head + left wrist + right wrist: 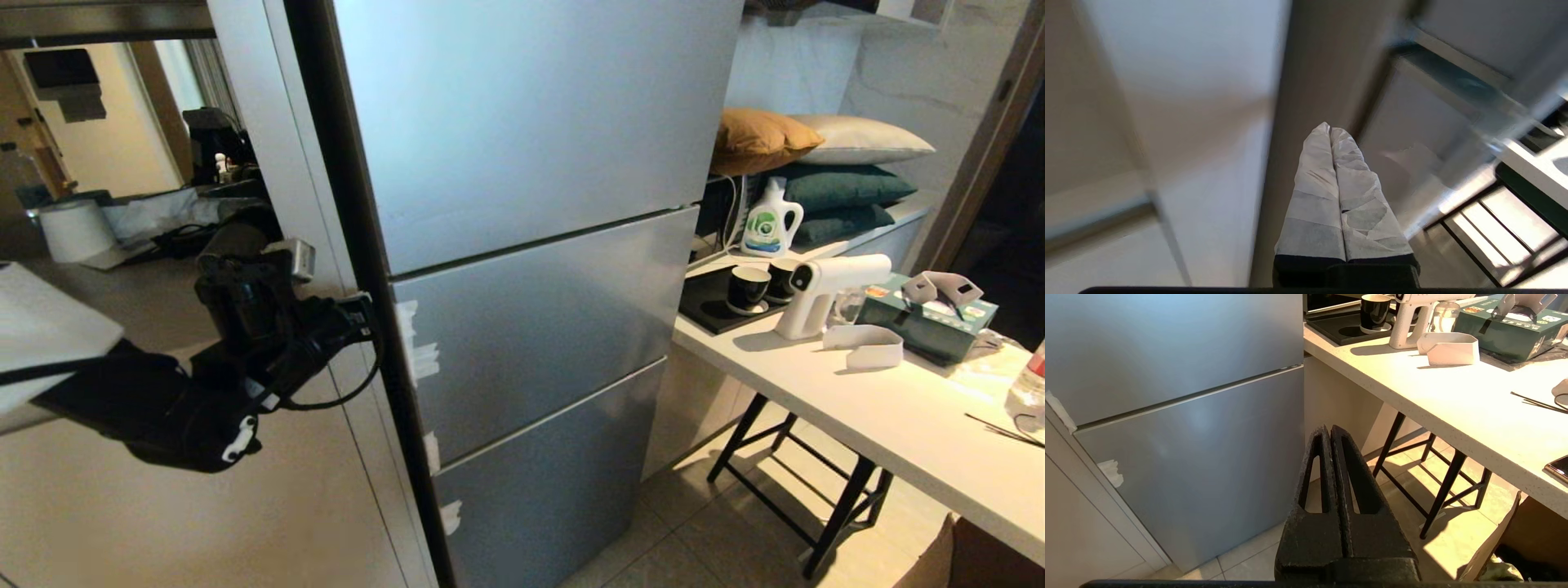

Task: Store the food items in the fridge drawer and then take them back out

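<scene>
The silver-grey fridge (531, 245) stands with all its doors closed, so the fridge drawer is hidden. No food items are in view. My left arm (245, 327) is raised at the fridge's left edge, beside the dark gap between fridge and beige cabinet. My left gripper (1329, 130), its fingers wrapped in white tape, is shut and empty and points at that edge of the fridge (1412, 134). My right gripper (1329, 430), black, is shut and empty. It points toward the tiled floor right of the fridge.
A white counter with a black-legged stool under it stands right of the fridge. It carries a white spray gun (816, 294), black cups (747, 287), a green tissue box (931, 320) and a clear bottle (1029, 392). Beige cabinet doors (204, 506) lie to the left.
</scene>
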Tool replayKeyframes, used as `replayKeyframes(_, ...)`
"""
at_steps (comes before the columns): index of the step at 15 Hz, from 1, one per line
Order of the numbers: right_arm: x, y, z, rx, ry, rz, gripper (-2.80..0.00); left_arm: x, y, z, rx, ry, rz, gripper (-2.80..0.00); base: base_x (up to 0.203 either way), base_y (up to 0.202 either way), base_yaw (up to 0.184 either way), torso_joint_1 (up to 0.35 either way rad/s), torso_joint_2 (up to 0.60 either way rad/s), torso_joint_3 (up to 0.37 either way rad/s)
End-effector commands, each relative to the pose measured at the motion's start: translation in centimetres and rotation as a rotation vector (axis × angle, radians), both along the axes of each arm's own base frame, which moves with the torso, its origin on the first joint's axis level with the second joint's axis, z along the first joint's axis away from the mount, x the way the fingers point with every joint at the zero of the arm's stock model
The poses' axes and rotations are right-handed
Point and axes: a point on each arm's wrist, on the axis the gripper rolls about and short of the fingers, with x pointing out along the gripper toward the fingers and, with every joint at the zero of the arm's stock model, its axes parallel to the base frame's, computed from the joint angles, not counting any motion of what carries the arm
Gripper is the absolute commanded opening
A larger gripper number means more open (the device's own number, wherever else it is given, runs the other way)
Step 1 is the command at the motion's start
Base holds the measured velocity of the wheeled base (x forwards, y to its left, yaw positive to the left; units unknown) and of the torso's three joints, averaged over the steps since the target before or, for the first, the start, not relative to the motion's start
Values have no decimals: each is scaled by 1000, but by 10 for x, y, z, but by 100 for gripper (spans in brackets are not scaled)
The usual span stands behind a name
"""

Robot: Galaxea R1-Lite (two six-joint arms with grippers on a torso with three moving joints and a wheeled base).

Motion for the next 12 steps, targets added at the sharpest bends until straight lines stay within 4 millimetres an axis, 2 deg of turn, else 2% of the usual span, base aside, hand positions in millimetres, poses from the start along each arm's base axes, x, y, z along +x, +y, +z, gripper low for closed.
replayKeyframes(1, 0, 0, 0, 1, 2, 0, -280, 3, -8, -2, -5, -6, -17, -280, 0, 0, 0, 0, 0, 0)
replayKeyframes(6, 0, 0, 0, 1, 2, 0, -280, 14, -13, -4, -8, -16, -26, -280, 0, 0, 0, 0, 0, 0)
replayKeyframes(12, 0, 0, 0, 1, 2, 0, -280, 14, -15, -11, -9, 8, -58, -280, 0, 0, 0, 0, 0, 0)
